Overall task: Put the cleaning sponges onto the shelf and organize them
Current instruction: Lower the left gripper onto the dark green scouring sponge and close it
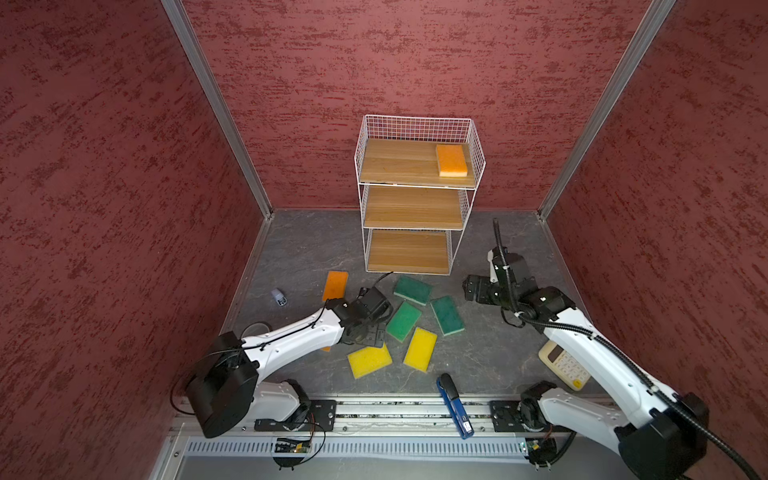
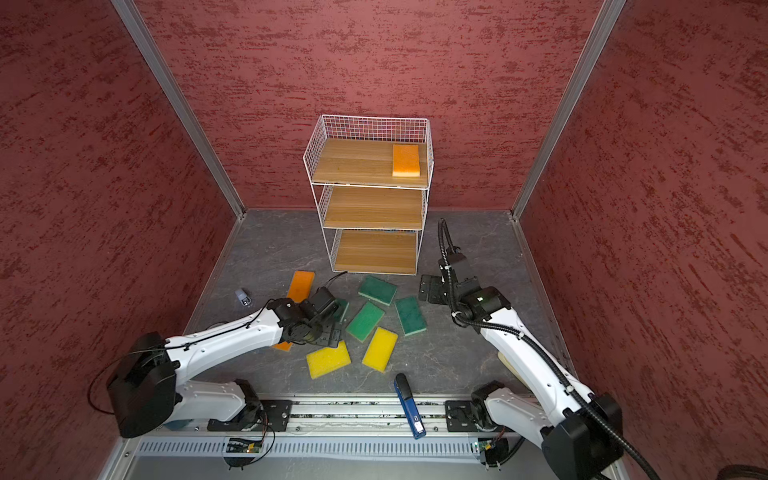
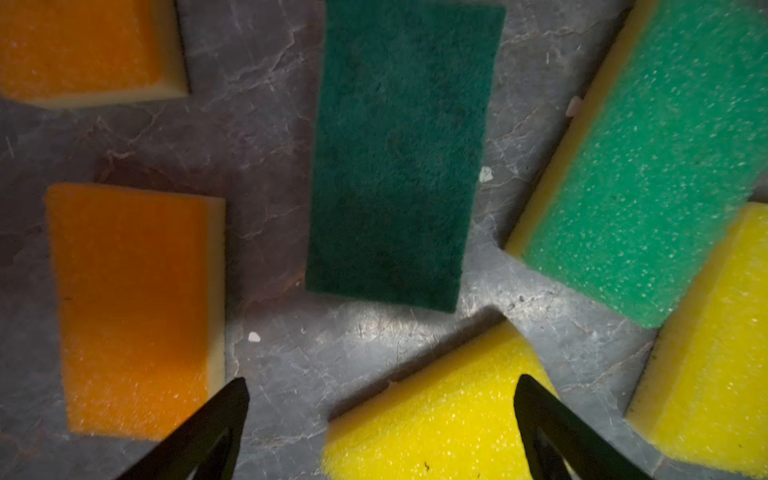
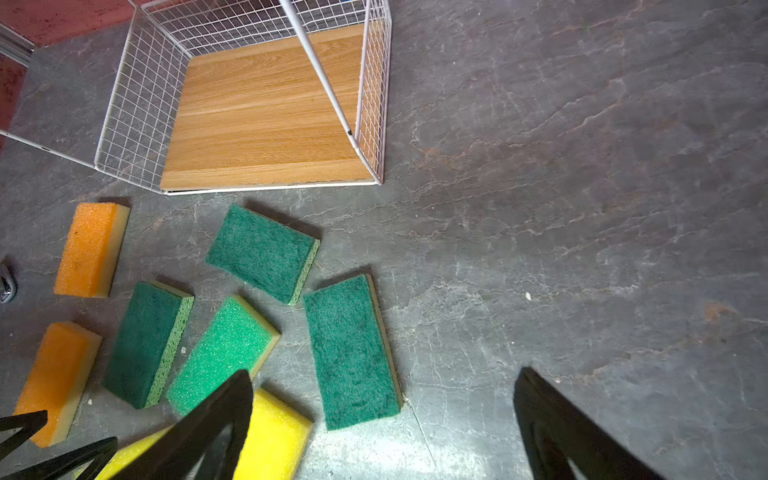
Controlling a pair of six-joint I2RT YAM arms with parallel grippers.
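The shelf [image 1: 415, 183] stands at the back, with one orange sponge [image 1: 451, 161] on its top board. The other cleaning sponges lie on the floor before it: four green [image 1: 412, 290] [image 1: 403, 321] [image 1: 447, 315], two yellow [image 1: 369, 360] [image 1: 420, 349] and two orange ones [image 1: 335, 286]. My left gripper [image 3: 382, 384] hangs open over them, above a yellow sponge's [image 3: 436, 415] corner. A dark green sponge [image 3: 399, 153] and an orange sponge [image 3: 133, 307] lie just ahead of it. My right gripper [image 4: 382, 374] is open over bare floor beside a green sponge [image 4: 351, 353].
A blue and black hand tool [image 1: 455, 405] lies across the front rail. A beige calculator [image 1: 565, 368] sits under the right arm. A small grey object [image 1: 279, 297] lies at the left wall. Red walls close in three sides.
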